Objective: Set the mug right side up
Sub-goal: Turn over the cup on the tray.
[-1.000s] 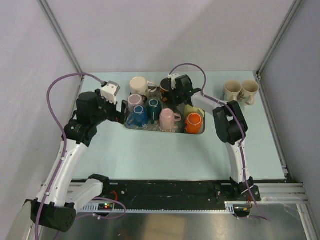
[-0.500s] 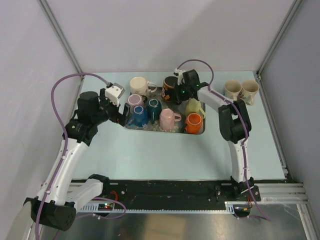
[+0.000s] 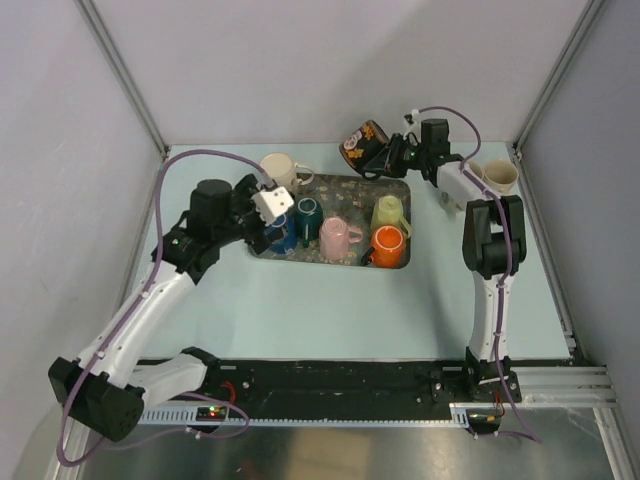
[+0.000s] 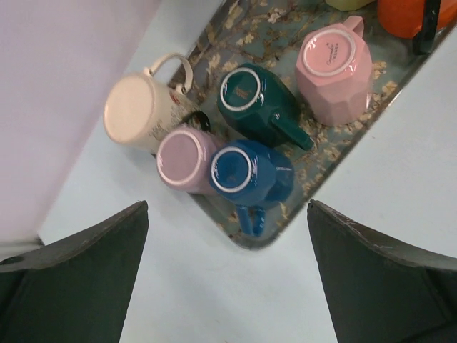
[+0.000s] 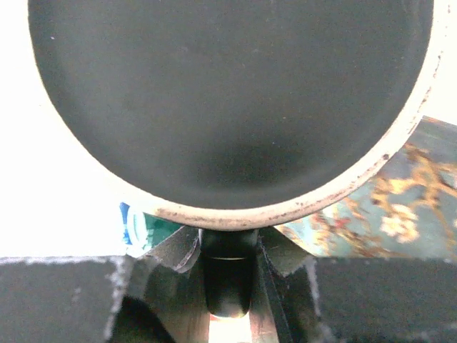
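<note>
My right gripper [image 3: 388, 152] is shut on the handle of a black mug [image 3: 362, 141] with orange markings and holds it tilted in the air above the far edge of the floral tray [image 3: 398, 184]. In the right wrist view the mug's dark underside [image 5: 228, 93] fills the frame, and its handle [image 5: 228, 282] sits between my fingers. My left gripper [image 3: 272, 205] is open and empty, hovering over the tray's left end, above an upside-down blue mug [image 4: 250, 175].
The tray holds upside-down mugs: teal [image 4: 260, 107], pink [image 4: 334, 68], pale pink [image 4: 184, 158], also yellow [image 3: 388, 211] and orange [image 3: 386, 244]. A cream mug [image 3: 280, 170] sits by the tray's far left corner. Two cream mugs [image 3: 498, 176] stand at the far right.
My right gripper has lifted the black mug off the tray and carried it up and to the right, tilting it. My left gripper has moved right, over the tray's left end.
</note>
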